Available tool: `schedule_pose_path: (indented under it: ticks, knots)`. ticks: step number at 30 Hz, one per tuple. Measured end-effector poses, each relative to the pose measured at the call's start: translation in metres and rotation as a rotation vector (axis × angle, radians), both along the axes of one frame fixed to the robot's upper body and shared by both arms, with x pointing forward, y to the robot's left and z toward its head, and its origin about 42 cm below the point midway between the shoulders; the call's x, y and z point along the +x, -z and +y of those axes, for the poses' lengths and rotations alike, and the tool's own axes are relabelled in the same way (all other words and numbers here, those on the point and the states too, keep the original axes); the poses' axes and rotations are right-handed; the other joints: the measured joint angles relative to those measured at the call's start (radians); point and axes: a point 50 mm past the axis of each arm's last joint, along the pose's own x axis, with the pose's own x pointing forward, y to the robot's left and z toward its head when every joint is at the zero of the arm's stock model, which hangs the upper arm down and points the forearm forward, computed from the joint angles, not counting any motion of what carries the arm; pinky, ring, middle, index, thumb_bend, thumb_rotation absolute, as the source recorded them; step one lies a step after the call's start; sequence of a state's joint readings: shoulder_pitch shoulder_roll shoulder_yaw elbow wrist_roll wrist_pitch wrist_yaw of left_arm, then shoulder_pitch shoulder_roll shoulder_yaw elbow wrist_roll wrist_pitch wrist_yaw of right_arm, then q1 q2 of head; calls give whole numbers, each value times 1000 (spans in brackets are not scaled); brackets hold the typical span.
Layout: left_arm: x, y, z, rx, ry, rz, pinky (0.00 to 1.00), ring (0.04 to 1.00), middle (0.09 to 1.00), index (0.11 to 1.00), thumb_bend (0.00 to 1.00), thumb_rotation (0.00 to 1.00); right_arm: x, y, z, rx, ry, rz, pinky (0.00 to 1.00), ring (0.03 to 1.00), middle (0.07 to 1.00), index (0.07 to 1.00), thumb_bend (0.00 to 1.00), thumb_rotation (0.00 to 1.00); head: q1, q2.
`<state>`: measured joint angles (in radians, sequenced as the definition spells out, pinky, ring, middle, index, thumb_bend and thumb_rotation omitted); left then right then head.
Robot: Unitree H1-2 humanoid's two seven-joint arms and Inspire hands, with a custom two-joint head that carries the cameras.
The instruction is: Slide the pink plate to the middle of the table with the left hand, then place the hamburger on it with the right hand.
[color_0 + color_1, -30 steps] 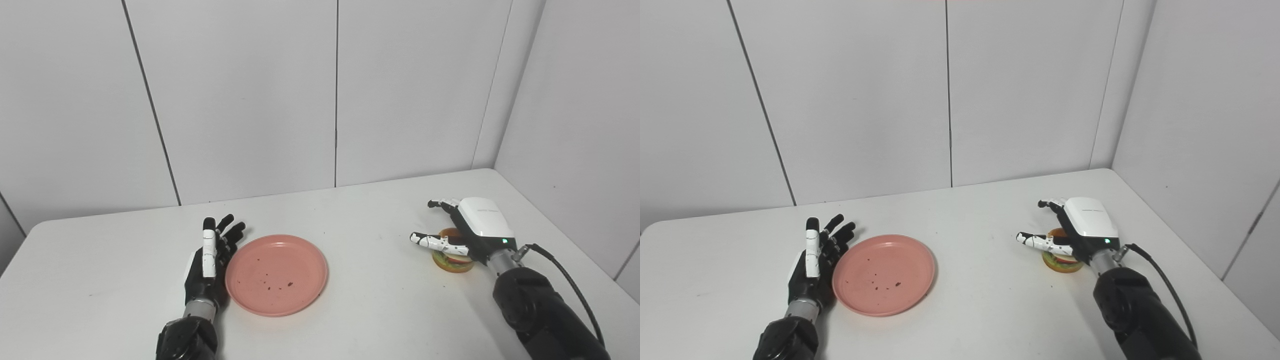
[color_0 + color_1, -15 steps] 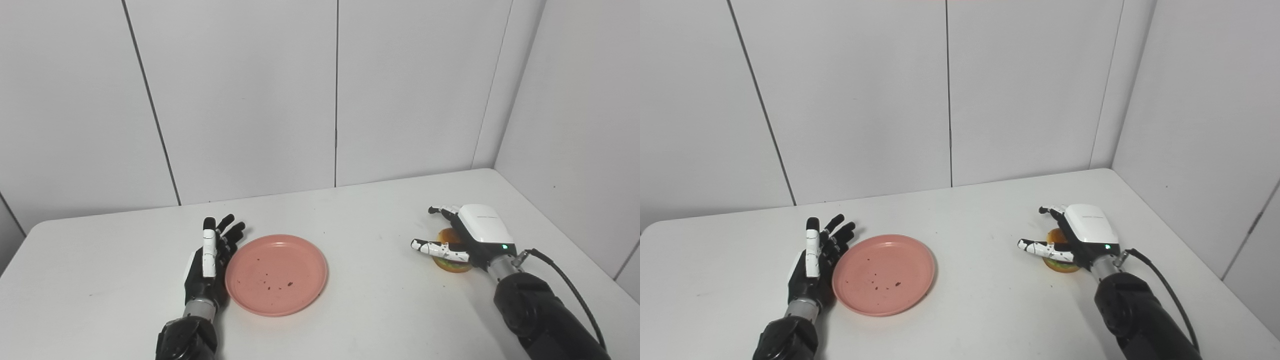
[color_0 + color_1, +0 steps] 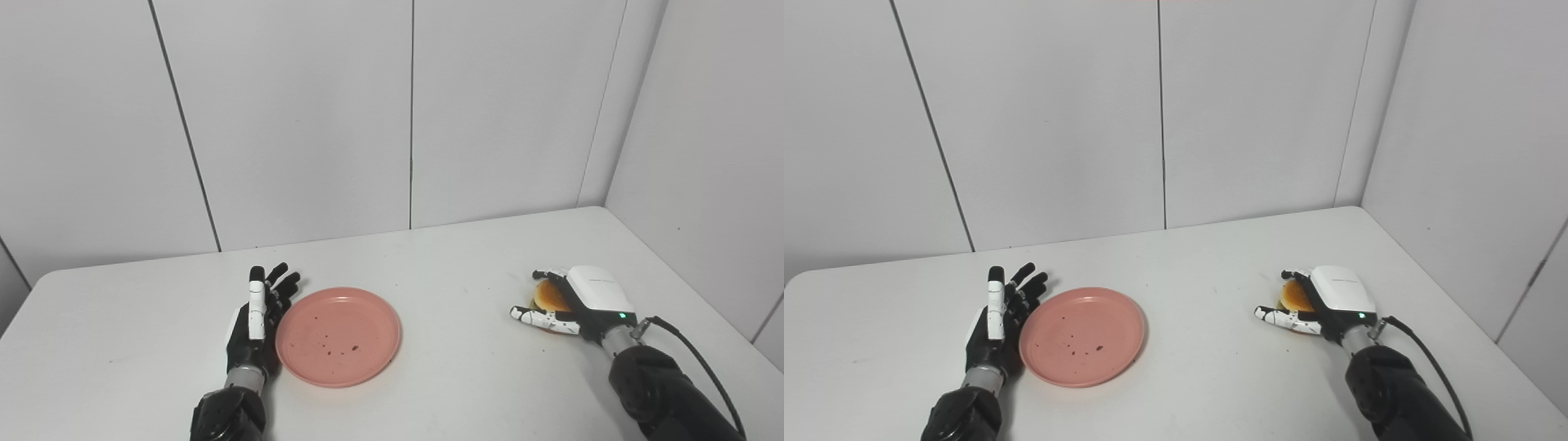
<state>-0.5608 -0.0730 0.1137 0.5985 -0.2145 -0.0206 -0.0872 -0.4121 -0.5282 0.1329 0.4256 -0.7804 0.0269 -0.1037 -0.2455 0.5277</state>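
The pink plate (image 3: 367, 318) lies flat on the white table, left of its middle, with dark crumbs on it. My left hand (image 3: 256, 313) stands on edge against the plate's left rim, open, fingers pointing away from me. The hamburger (image 3: 549, 296) sits on the table at the right. My right hand (image 3: 589, 295) is down at the table around it, with the thumb in front of it and the fingers (image 3: 547, 274) behind it. The hand is open and largely hides the hamburger.
The white table (image 3: 453, 269) ends at grey wall panels at the back and right. Its front right edge runs close to my right forearm (image 3: 661, 392). A black cable (image 3: 704, 361) loops off the right wrist.
My right hand has come down and slightly toward me, so it now sits low around the hamburger. The left hand and the plate have not moved.
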Motion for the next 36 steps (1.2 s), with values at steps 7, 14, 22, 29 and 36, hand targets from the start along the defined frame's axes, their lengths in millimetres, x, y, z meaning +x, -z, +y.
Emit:
schedule_pose_path:
  ticks: [7, 14, 22, 29, 36]
  knots:
    - [-1, 1, -1, 4, 4, 2, 1000, 901, 830, 817, 997, 958, 6, 6, -2, -15, 21, -21, 633, 741, 769, 718, 687, 931, 6, 5]
    - [-3, 1, -1, 7, 6, 1, 1000, 901, 828, 815, 997, 957, 9, 12, 0, -37, 4, -84, 492, 611, 670, 564, 674, 866, 8, 8]
    - [-3, 1, -2, 8, 7, 1, 1000, 891, 824, 811, 998, 957, 12, 13, 3, -54, -6, -103, 441, 534, 633, 497, 653, 791, 12, 9]
    - [-4, 0, -3, 9, 8, 1, 1000, 889, 814, 796, 981, 963, 13, 12, 2, -70, -15, -98, 435, 541, 640, 432, 650, 762, 14, 11]
    - [-4, 0, -5, 9, 11, 6, 1000, 886, 810, 781, 976, 964, 14, 10, -1, -49, -7, -102, 387, 487, 632, 407, 639, 698, 15, 12]
